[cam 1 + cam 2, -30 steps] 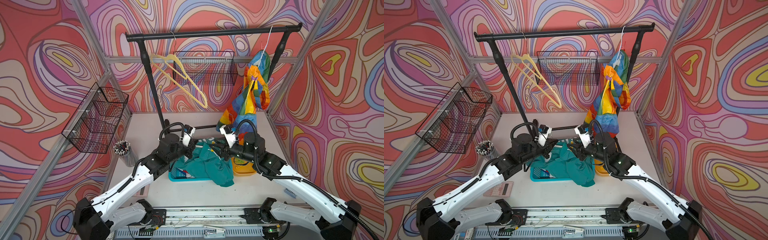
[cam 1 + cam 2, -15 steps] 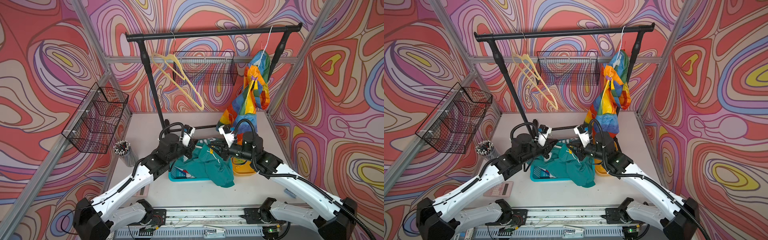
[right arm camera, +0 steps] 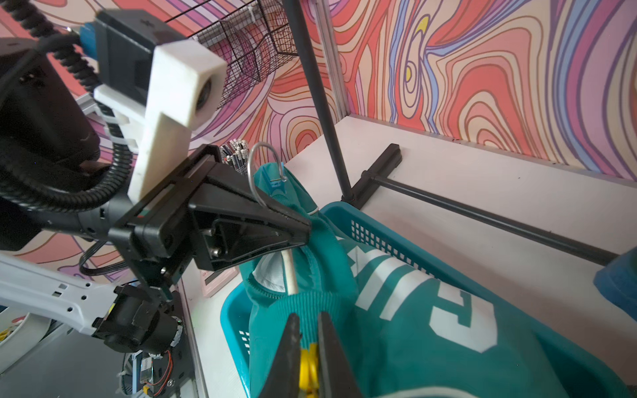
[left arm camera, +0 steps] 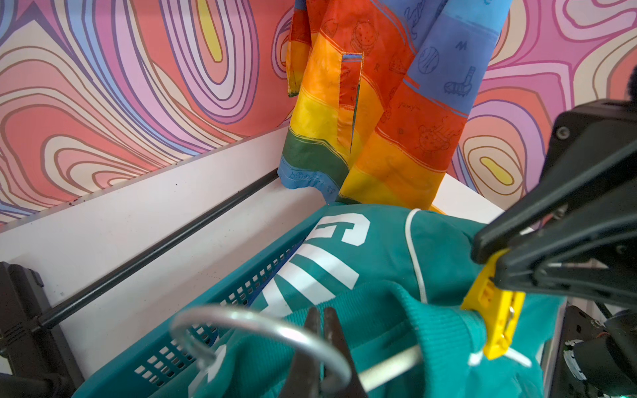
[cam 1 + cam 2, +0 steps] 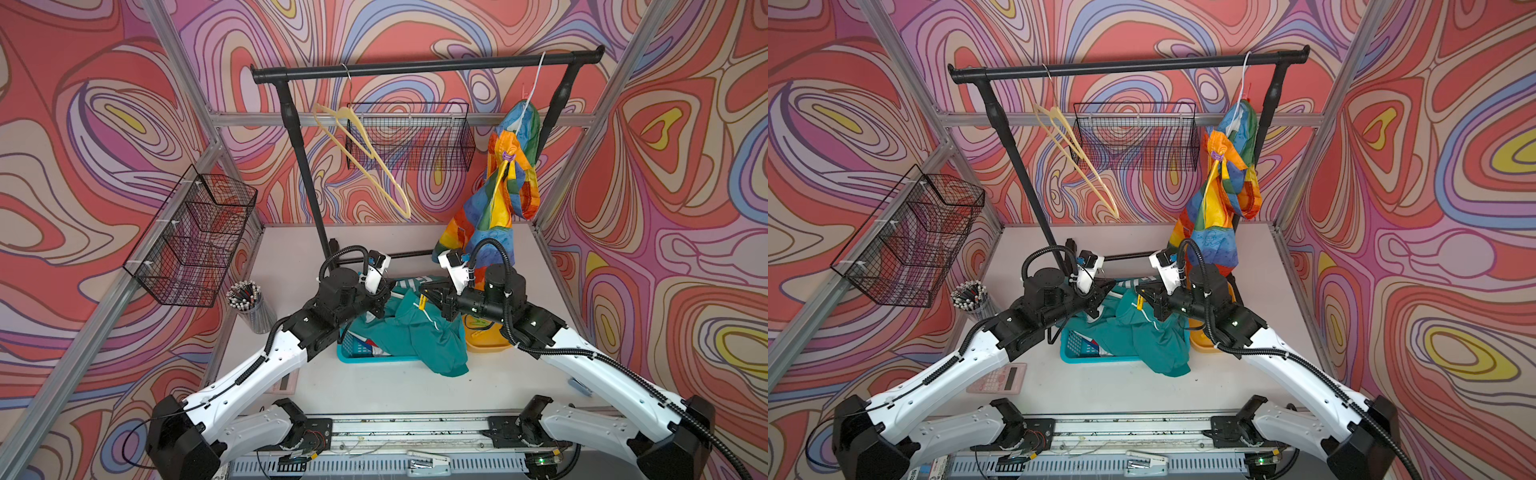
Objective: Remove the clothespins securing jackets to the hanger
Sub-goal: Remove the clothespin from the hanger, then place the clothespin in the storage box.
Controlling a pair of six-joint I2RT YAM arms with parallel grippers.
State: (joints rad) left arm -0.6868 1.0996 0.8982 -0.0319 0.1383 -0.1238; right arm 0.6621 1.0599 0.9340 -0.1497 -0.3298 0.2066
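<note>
The teal jacket (image 5: 419,332) is draped over the teal basket (image 5: 351,355), still on its hanger. My left gripper (image 4: 319,313) is shut on the hanger's metal hook (image 4: 262,324). A yellow clothespin (image 3: 307,368) sits on the jacket's ribbed collar, and my right gripper (image 3: 306,318) is shut on it; both also appear in a top view, the clothespin (image 5: 422,303) under the gripper (image 5: 423,291). The rainbow jacket (image 5: 498,199) hangs at the rail's right end with a purple clothespin (image 5: 508,156) on it.
An empty cream hanger (image 5: 365,162) hangs from the black rail (image 5: 415,68). Wire baskets are mounted on the left wall (image 5: 195,241) and the back wall (image 5: 409,141). A pen cup (image 5: 249,303) stands left of the basket and an orange bowl (image 5: 486,340) to its right. A pink calculator (image 5: 998,378) lies front left.
My right gripper has moved a little left and closed on the yellow clothespin. The left gripper has stayed shut on the hook. The empty hanger has swung slightly.
</note>
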